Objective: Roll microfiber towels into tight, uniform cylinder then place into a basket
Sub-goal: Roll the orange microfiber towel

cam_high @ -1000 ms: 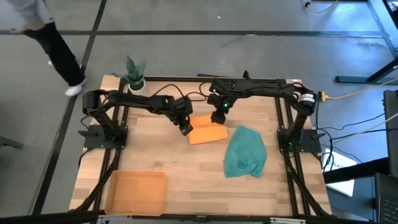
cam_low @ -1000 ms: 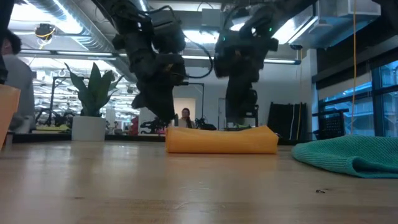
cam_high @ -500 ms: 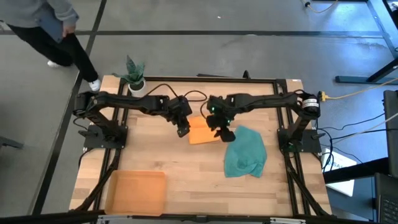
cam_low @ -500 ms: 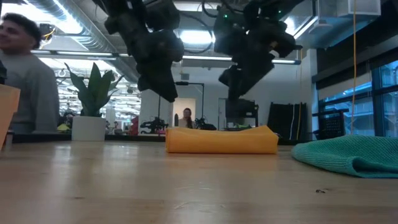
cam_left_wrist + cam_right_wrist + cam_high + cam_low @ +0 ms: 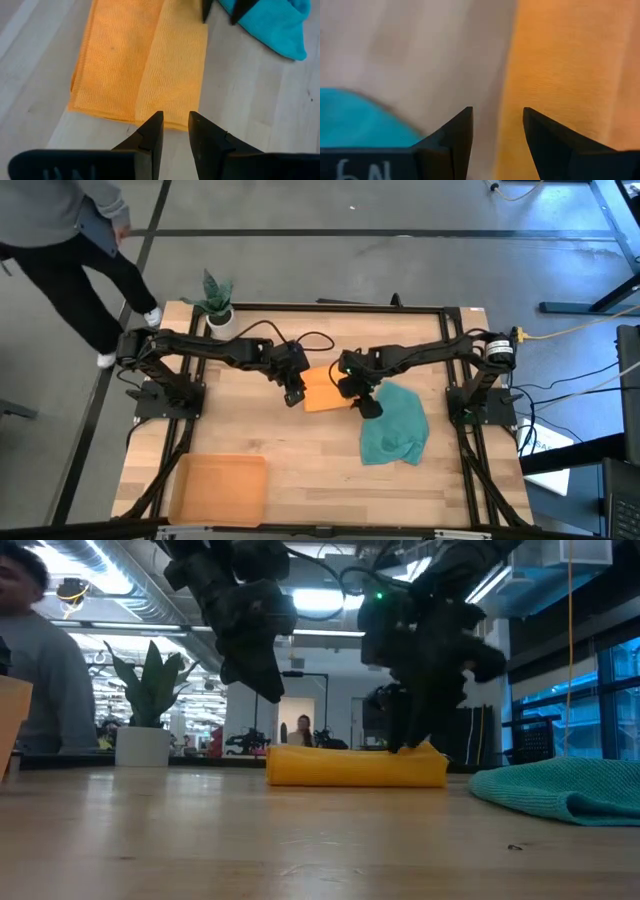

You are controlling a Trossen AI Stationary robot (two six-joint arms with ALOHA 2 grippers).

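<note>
The orange towel [image 5: 331, 392] lies folded flat near the middle of the wooden worktop [image 5: 300, 450], one fold lying over the other along its length; in the low view it reads as a low, thick pad [image 5: 355, 766]; the teal towel [image 5: 394, 425] lies crumpled just beside it toward the right arm's side, the two close but whether they touch I cannot tell. The basket [image 5: 219, 489], a shallow orange-tan tray, sits at the worktop's near left corner, well apart from both towels.

The left end effector [image 5: 293, 395] hovers at the orange towel's left end; in the left wrist view its fingers [image 5: 151, 133] stand a narrow gap apart just above the towel's short edge [image 5: 145, 75], holding nothing. The right end effector [image 5: 362, 402] is down at the towel's right end, between the orange and teal cloths; in the right wrist view its fingers [image 5: 456, 135] stand apart over the orange edge [image 5: 560, 75] and bare wood, gripping nothing.

A small potted plant [image 5: 216, 302] stands at the far left corner; a person [image 5: 60, 240] walks on the floor beyond that corner.
</note>
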